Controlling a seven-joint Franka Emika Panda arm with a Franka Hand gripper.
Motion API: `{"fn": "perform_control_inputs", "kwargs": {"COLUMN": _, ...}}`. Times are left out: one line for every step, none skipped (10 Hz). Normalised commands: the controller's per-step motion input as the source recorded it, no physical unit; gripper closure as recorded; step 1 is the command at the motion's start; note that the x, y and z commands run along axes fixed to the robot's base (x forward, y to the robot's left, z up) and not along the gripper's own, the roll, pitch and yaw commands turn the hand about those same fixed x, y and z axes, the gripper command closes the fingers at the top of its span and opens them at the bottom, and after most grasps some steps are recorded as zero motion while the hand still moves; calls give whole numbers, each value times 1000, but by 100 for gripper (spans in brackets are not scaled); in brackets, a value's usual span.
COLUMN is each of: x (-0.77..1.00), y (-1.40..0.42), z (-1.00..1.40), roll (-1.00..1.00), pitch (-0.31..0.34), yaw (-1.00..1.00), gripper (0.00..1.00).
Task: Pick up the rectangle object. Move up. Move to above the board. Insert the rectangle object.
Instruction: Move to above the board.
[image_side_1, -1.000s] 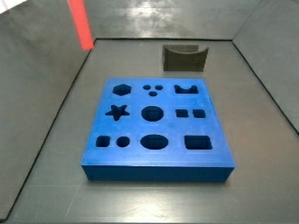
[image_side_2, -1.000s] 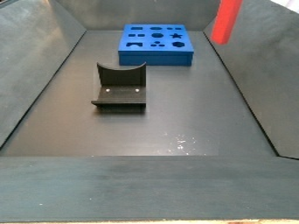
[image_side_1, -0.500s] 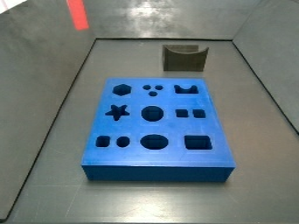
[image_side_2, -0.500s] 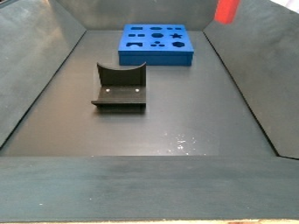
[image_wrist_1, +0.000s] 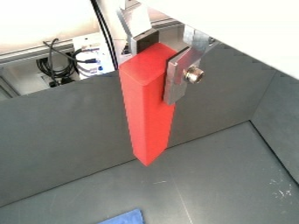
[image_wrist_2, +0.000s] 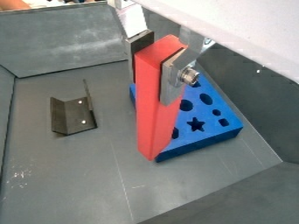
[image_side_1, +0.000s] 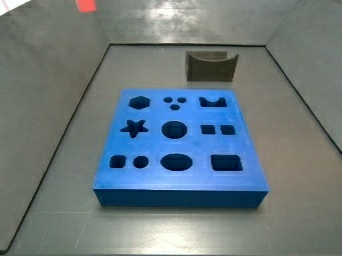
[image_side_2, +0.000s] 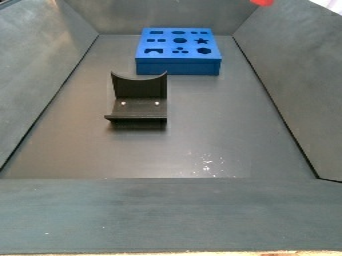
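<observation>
Gripper (image_wrist_2: 158, 68) clamping the rectangle object (image_wrist_2: 156, 105) near its top, hanging it vertical, high off the floor for clearance; board (image_side_1: 178, 137) lying flat, fixture (image_side_1: 211, 66) at its 12 o'clock.

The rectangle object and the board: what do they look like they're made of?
The rectangle object, held in the gripper high above the floor, looks like smooth matte red-orange plastic: uniform colour, crisp edges. The board seems matte blue plastic, possibly printed or moulded, with clean-cut holes. The fingers look like brushed metal.
</observation>
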Motion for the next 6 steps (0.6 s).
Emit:
{"fn": "perform_control_inputs", "kwargs": {"x": -758, "y": -39, "z": 6, "roll": -10, "pitch": 71, "yaw": 38, "gripper": 100}}
{"fn": "perform_control_inputs", "kwargs": {"x": -754, "y": -39, "z": 13, "roll": -10, "pitch": 67, "yaw": 38, "gripper": 100}}
{"fn": "perform_control_inputs", "kwargs": {"x": -752, "y": -39, "z": 16, "roll": -10, "pitch": 66, "yaw": 38, "gripper": 100}}
{"fn": "perform_control_inputs", "kwargs": {"x": -751, "y": -39, "z": 17, "roll": -10, "pitch": 66, "yaw": 38, "gripper": 100}}
{"fn": "perform_control_inputs", "kwargs": {"x": -751, "y": -38, "z": 17, "roll": -10, "pitch": 65, "yaw": 38, "gripper": 100}}
{"fn": "perform_control_inputs", "kwargs": {"x": -751, "y": -38, "z": 17, "roll": -11, "pitch": 65, "yaw": 38, "gripper": 100}}
